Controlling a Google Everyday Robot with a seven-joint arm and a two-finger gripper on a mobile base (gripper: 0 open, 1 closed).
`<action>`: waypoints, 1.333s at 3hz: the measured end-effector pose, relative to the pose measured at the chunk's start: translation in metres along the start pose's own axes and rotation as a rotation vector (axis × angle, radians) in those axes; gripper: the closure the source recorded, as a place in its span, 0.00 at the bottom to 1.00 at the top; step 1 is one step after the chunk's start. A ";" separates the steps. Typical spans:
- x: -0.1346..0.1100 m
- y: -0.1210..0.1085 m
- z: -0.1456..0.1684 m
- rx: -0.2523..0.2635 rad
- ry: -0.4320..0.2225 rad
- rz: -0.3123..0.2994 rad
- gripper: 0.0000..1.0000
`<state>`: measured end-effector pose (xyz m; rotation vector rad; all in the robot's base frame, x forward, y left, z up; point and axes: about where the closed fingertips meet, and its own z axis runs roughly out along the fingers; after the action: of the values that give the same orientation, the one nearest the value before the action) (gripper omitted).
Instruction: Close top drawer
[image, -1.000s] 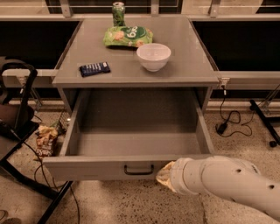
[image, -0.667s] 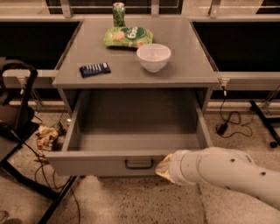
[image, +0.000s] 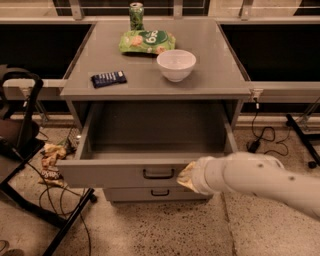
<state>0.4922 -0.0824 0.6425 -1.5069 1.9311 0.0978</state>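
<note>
In the camera view, the top drawer (image: 110, 174), a wide, deep grey drawer with a plain flat front, sits in the lower middle of the frame, pulled well out of the grey cabinet, and its inside looks empty. A small dark loop handle (image: 158, 173) marks the centre of its front. The white arm's gripper (image: 186, 176), with a yellowish tip, is at the front panel just right of that handle and seems to touch it. The gripper is clenched. The drawer looks rigid and probably rides on slides, so it should move straight back under a steady push. With nothing inside, it is likely light. No hold on the handle is needed, since flat contact near the centre would keep the drawer from skewing. Below it shows a second grey drawer front (image: 160, 193). At the top of the frame, the cabinet's surface (image: 220, 75) carries a white bowl (image: 176, 65), a green crisp bag (image: 147, 41), a green can (image: 136, 16) and a dark blue bar (image: 108, 78).
</note>
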 end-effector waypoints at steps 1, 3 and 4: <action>-0.003 -0.024 0.008 0.018 -0.008 -0.022 1.00; -0.014 -0.082 0.028 0.050 -0.032 -0.058 1.00; -0.021 -0.116 0.040 0.065 -0.048 -0.071 1.00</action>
<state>0.6152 -0.0848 0.6623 -1.5143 1.8241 0.0389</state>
